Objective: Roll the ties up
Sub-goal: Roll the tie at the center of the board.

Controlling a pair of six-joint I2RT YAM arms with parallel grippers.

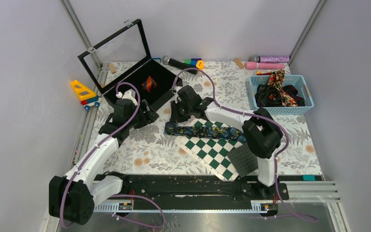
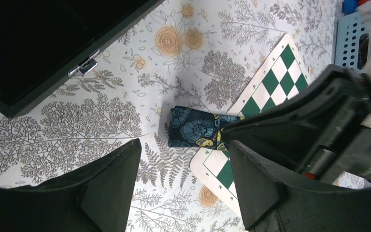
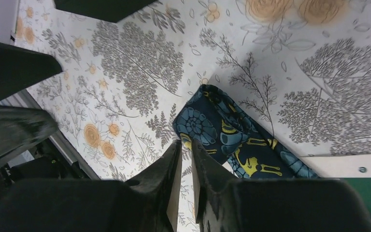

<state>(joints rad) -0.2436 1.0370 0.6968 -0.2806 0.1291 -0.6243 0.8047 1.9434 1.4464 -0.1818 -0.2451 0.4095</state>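
1. My left arm [image 1: 96, 157] and right arm [image 1: 261, 137] are white links with bulky black joint housings.
2. A purple cable [image 1: 138, 99] runs along each.
3. My left tool [image 2: 183, 159] and right tool [image 3: 187, 154] carry matte black, wedge-shaped fingers [image 2: 101, 193].

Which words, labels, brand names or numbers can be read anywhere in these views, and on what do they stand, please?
No words can be read in any view.
The tie carries only a floral print, and the chequered board plain squares with small coordinate marks along its border.
The microphone and toy truck are too small to show any lettering.
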